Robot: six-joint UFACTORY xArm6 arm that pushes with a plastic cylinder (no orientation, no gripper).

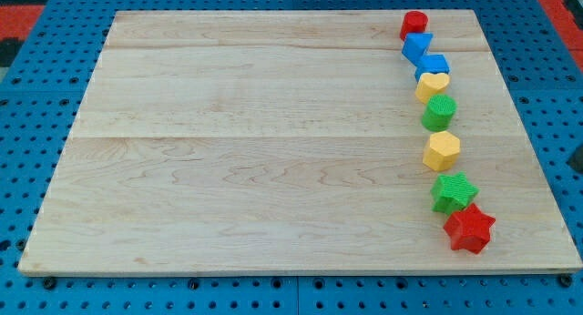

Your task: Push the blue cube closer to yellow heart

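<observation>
The blue cube (pixel 434 66) lies near the board's top right, in a column of blocks. The yellow heart (pixel 433 86) lies just below it, and the two appear to touch. A second blue block (pixel 416 46) of unclear shape sits just above the cube, touching it. My tip does not clearly show. Only a small dark shape (pixel 577 157) pokes in at the view's right edge, off the board and far from the blocks.
A red block (pixel 414 25) tops the column. Below the heart come a green cylinder (pixel 439 112), a yellow hexagon (pixel 442 150), a green star (pixel 454 192) and a red star (pixel 469 228). The wooden board (pixel 237 151) rests on a blue pegboard.
</observation>
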